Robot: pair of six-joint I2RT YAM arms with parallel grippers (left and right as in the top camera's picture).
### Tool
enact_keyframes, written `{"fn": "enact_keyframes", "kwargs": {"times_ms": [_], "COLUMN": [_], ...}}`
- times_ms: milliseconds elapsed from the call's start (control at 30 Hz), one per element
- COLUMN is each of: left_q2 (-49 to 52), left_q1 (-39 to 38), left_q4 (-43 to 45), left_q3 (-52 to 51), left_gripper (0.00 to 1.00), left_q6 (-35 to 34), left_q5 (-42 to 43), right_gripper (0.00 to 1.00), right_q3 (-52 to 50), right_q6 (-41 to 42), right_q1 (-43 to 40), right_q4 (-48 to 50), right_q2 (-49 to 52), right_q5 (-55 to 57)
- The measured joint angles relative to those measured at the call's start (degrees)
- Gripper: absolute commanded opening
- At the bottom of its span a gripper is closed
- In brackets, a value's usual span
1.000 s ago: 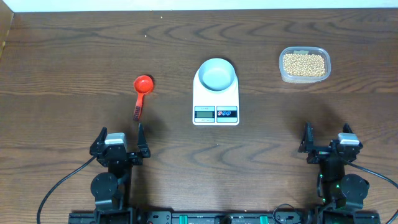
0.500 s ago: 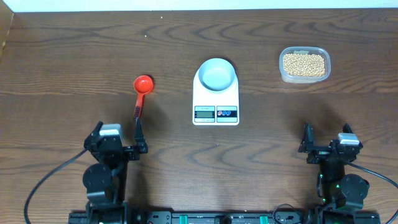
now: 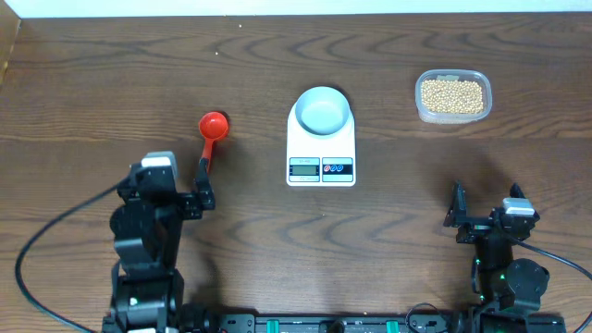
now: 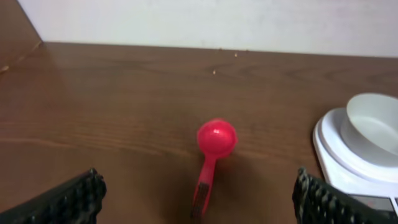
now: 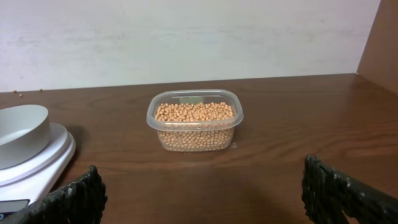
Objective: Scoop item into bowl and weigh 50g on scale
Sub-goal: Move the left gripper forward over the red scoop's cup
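Note:
A red scoop (image 3: 214, 125) lies on the table left of the scale, its handle (image 4: 204, 186) pointing toward me. My left gripper (image 4: 198, 183) is open above the handle's near end, and neither finger touches the handle. The white scale (image 3: 321, 155) sits mid-table with the pale bowl (image 3: 323, 112) on it, and the bowl looks empty. Tan beans fill a clear tub (image 3: 452, 95) at the far right, also seen in the right wrist view (image 5: 194, 119). My right gripper (image 5: 202, 186) stands open and empty, well short of the tub.
A pale wall (image 4: 217, 22) runs along the table's far edge. A few stray specks (image 4: 214, 72) lie on the wood beyond the scoop. A black cable (image 3: 55, 240) loops out from the left arm's base.
My left arm has moved forward toward the scoop, and its open fingers are now high above the handle's near end. The right arm has not moved.

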Motion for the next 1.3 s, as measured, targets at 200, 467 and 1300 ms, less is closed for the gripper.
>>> {"fn": "enact_keyframes", "kwargs": {"times_ms": [200, 467, 1300], "left_q2": [7.41, 17.79, 51.19], "left_q1": [0.0, 0.0, 0.0], "left_q4": [-8.61, -16.81, -42.03], "left_q3": [9.38, 20.22, 52.92], "left_gripper": [0.98, 0.98, 0.98], "left_q6": [0.0, 0.0, 0.24], "left_q5": [-2.71, -4.15, -6.73], "right_gripper": [0.99, 0.99, 0.99], "right_q3": [-0.02, -0.02, -0.02], "right_q6": [0.0, 0.0, 0.0], "right_q1": [0.11, 0.2, 0.2], "right_q4": [0.02, 0.02, 0.02], "right_q2": [0.0, 0.0, 0.0], "right_q5": [0.0, 0.0, 0.0]}}
